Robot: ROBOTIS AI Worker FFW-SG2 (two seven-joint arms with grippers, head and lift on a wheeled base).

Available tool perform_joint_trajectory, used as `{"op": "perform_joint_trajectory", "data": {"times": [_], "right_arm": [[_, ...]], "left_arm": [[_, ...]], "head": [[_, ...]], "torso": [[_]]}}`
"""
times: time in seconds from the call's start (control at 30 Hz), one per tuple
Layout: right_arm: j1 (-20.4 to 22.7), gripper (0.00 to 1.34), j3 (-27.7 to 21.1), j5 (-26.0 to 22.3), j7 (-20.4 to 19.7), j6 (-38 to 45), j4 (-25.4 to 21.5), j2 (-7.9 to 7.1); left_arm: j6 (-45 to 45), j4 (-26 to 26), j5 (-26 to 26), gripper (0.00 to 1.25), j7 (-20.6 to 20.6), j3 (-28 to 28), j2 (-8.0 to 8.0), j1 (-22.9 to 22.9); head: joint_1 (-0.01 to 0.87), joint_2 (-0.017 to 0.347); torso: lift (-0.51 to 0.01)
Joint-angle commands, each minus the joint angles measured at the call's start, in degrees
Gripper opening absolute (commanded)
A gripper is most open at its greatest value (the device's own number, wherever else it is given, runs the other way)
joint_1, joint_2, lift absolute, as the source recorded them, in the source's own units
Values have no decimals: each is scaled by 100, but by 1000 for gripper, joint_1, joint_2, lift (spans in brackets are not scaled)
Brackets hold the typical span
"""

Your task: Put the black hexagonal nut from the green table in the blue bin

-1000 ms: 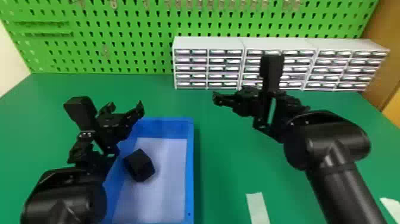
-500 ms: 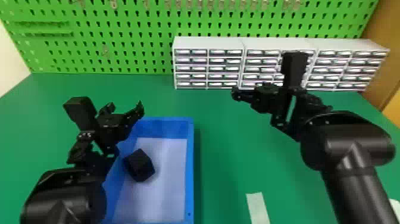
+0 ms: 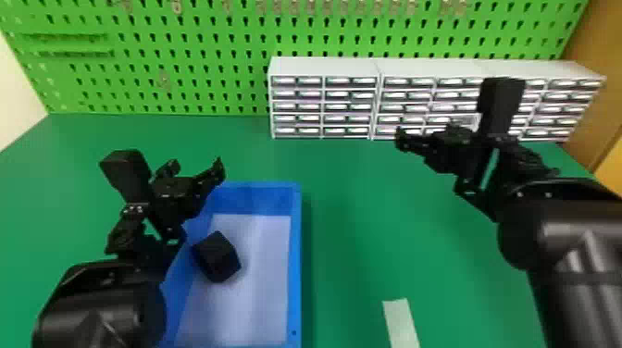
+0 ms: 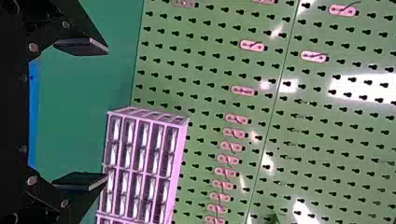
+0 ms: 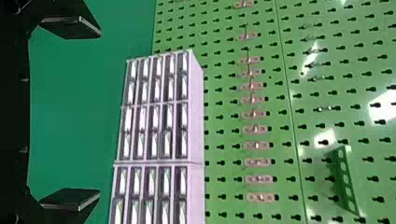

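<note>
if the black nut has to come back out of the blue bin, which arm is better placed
Left, I'd say: the left gripper hangs open by the blue bin, near the black nut; the right gripper is farther off, rightward.

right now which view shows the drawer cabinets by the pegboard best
The head view: it has the whole row of drawer cabinets from the front, before the green pegboard, though the right arm covers part. Both wrist views show drawer fronts lying sideways, with the row cut off by the picture's edge.
</note>
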Motion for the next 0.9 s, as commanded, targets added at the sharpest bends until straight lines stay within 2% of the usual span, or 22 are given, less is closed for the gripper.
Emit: {"op": "perform_joint_trajectory", "data": {"times": [0.0,0.5,0.87], "right_arm": [[92,1236,-167,122,0,26,-115,-24],[426,1226,-888,412,0,70,-466,-42],[646,1227,-1117,605,0,-176,-519,-112]], "left_arm": [[4,0,0,943,0,-2,0,0],[4,0,9,943,0,-2,0,-9],[13,0,9,943,0,-2,0,-26]], "head": [[686,51],[686,51],[686,51]], "torso": [[-97],[-97],[-97]]}}
